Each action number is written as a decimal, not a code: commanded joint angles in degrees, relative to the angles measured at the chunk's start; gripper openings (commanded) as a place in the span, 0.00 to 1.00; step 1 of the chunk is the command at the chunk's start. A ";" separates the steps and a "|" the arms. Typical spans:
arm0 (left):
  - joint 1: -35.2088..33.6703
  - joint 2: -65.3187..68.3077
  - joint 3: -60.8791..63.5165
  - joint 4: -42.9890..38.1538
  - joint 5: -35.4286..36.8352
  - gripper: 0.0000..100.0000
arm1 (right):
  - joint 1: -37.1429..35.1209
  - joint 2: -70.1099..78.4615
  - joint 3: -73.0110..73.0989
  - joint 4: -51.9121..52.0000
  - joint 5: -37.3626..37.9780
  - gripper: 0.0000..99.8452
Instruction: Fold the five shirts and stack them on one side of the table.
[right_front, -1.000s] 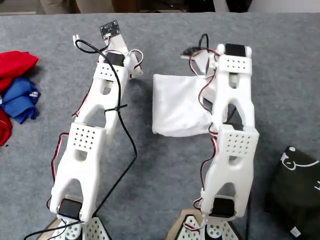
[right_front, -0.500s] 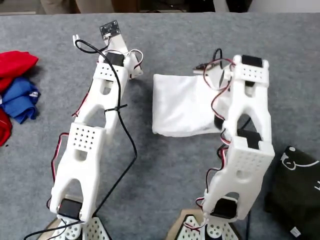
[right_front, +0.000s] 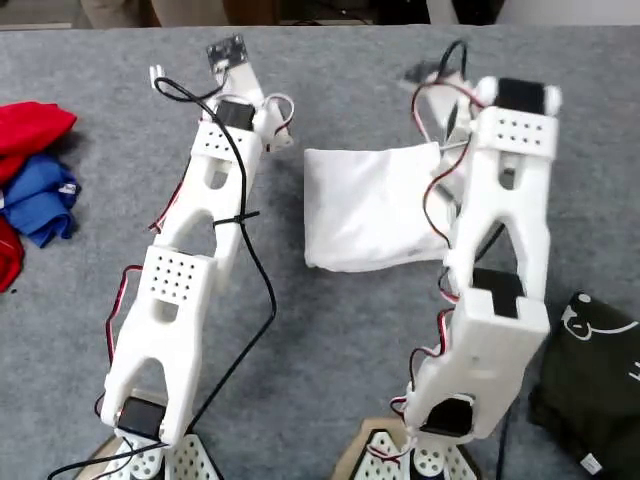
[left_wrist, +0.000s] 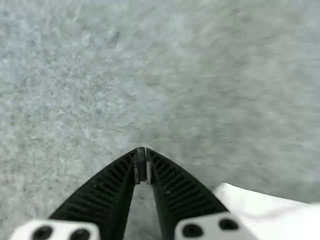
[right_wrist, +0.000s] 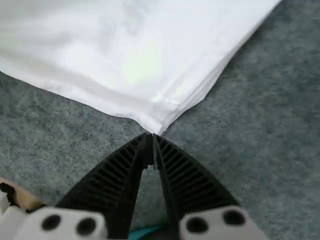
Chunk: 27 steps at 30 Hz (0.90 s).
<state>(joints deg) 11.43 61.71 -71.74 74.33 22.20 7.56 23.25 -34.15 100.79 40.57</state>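
Note:
A folded white shirt (right_front: 365, 205) lies flat on the grey table (right_front: 330, 330) between the two arms. My right gripper (right_wrist: 151, 142) is shut, its tips right at one corner of the white shirt (right_wrist: 135, 60), and I see no cloth between the jaws. The right arm (right_front: 505, 180) runs along the shirt's right side. My left gripper (left_wrist: 141, 167) is shut over bare grey table, with nothing in it. The left arm (right_front: 215, 170) stretches toward the far left of the shirt. A red shirt (right_front: 30, 125) and a blue shirt (right_front: 40, 195) lie crumpled at the left edge.
A dark shirt with a white print (right_front: 590, 385) lies at the near right corner. More red cloth (right_front: 5, 255) pokes in at the left edge below the blue shirt. Bare table stretches in front of the white shirt and beyond both arms.
The right arm has swung right and farther away, off the top of the white shirt and onto its right side, uncovering the shirt's far right corner. The left arm shifted slightly farther away.

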 joint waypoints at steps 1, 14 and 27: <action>2.73 -4.26 -10.90 7.91 -4.66 0.02 | 1.89 -5.93 -4.18 1.41 -0.97 0.01; 15.21 -2.59 -13.10 16.09 -9.58 0.02 | -0.31 9.27 4.09 -7.03 -6.95 0.01; 7.38 5.05 -2.73 2.37 -10.02 0.02 | 0.66 23.25 2.42 -10.46 -6.95 0.01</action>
<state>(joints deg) 20.13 67.16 -74.55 77.85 12.79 7.91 46.20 -30.73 90.42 34.15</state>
